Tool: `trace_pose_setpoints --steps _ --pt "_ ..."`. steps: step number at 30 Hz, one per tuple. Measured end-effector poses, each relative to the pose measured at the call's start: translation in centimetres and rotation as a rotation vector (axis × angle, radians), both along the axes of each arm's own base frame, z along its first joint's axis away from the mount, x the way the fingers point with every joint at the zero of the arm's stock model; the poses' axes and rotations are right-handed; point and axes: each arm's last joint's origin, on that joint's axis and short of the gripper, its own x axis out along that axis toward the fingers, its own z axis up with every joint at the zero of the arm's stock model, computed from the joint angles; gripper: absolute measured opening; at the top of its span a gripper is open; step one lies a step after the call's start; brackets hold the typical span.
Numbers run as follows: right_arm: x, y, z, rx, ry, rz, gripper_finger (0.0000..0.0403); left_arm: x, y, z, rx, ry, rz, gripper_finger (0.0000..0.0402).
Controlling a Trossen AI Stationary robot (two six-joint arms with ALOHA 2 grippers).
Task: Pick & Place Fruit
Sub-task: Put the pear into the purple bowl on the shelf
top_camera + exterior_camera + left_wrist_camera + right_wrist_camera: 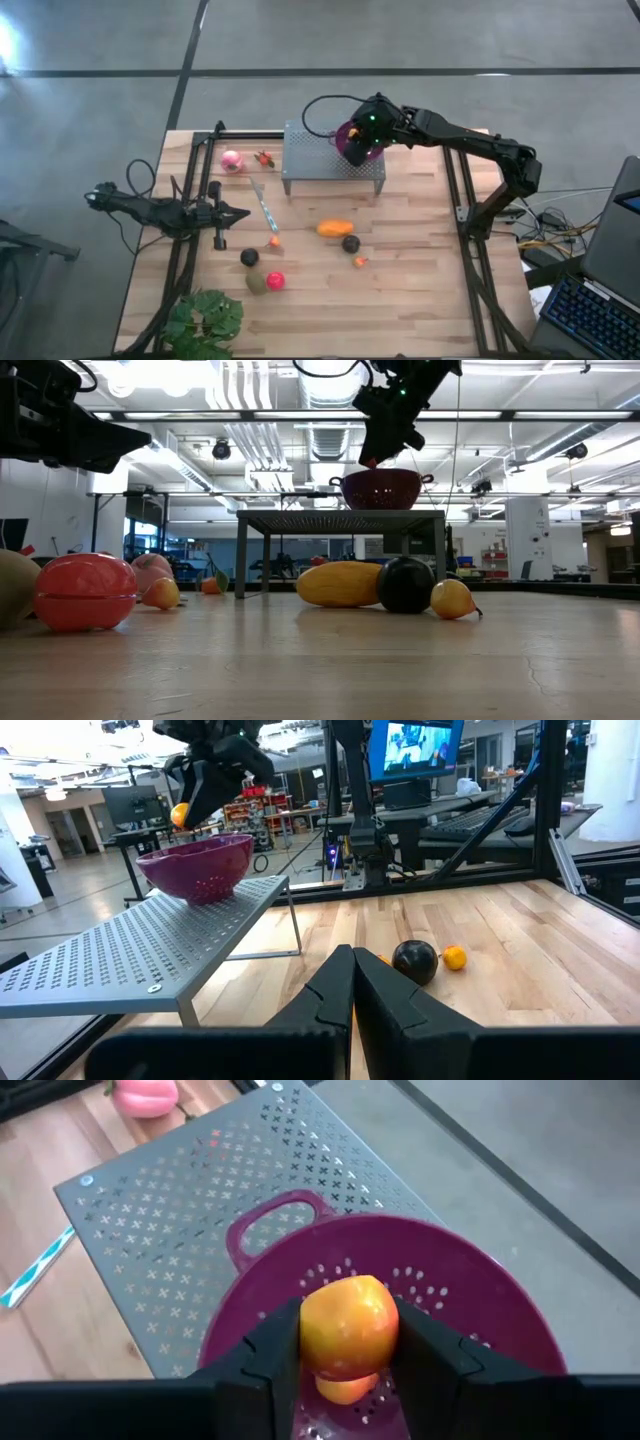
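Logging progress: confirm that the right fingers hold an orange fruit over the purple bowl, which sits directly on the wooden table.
Wrong on the bowl's support. The right fingers do hold the orange fruit over the purple bowl, but the low view shows it on the grey perforated stand.

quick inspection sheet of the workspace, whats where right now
surface: light wooden table; grey perforated metal stand at its far side.
job's things: small orange-yellow toy fruit held over purple perforated bowl on the stand; elongated orange piece, dark balls, red ball, olive-green piece, pink ball on the table.
clutter: leafy green plant; striped blue-white knife.
grippers: right gripper holding the fruit; left gripper shut, idle at the table's left.
cables: black cable looping behind the stand.
surroundings: laptop right of the table; lab room.
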Motion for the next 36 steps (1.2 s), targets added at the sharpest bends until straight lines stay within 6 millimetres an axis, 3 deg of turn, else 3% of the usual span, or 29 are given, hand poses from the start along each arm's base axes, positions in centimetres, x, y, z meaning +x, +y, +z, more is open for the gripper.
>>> trace_pose_setpoints --steps 11,20,29,36 --pt "0.1 -0.5 -1.9 -0.005 -0.008 -0.012 0.0145 0.0 0.0 0.0 0.0 0.0 0.0 0.0012" --pt "-0.5 -1.2 -3.7 0.012 0.025 -0.037 0.012 0.0 0.0 0.0 0.0 0.0 0.0 0.0012" --pt "-1.0 -1.5 -5.1 0.03 0.061 -0.053 0.0143 0.0 0.0 0.0 0.0 0.0 0.0 0.0012" --pt "-1.3 -1.7 -5.6 0.037 0.077 -0.061 0.0124 0.0 0.0 0.0 0.0 0.0 0.0 0.0012"
